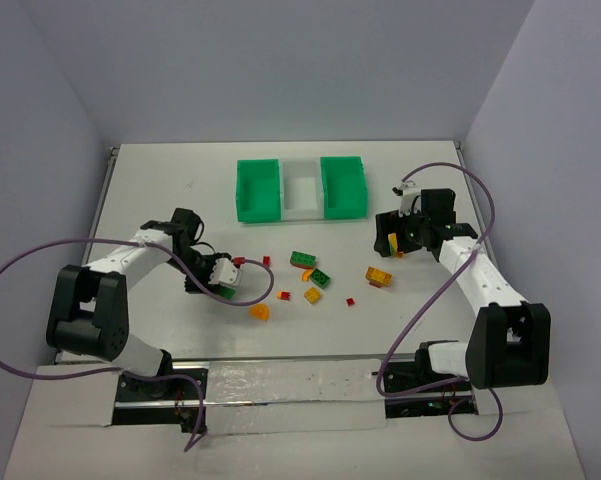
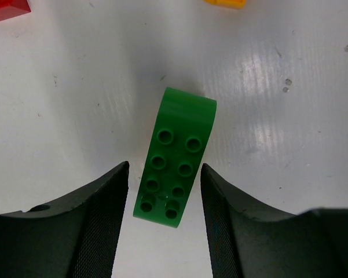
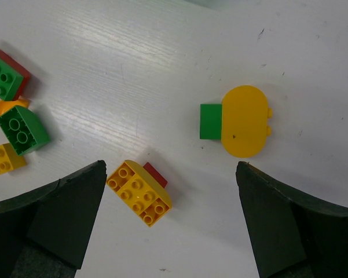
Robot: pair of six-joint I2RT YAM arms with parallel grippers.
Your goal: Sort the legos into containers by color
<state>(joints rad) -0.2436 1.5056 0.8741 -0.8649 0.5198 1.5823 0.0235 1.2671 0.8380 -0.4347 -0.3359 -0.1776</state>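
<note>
In the left wrist view a green studded brick (image 2: 176, 156) lies flat on the white table between my left gripper's (image 2: 164, 168) open fingers, with a small gap on each side. From above, that gripper (image 1: 223, 283) is low over this brick (image 1: 225, 292). My right gripper (image 3: 171, 171) is wide open and empty above a yellow brick (image 3: 139, 193) with a red bit under it and a yellow oval piece (image 3: 245, 121) joined to a green block (image 3: 210, 121). The green, white and green containers (image 1: 258, 190) stand at the back centre.
Loose pieces lie mid-table: a green-on-red brick (image 1: 302, 260), a green brick (image 1: 320, 279), a yellow brick (image 1: 313, 295), an orange half-disc (image 1: 261, 312), an orange brick (image 1: 379, 276), and red bits (image 1: 283, 295). The right arm (image 1: 480, 280) runs along the right side.
</note>
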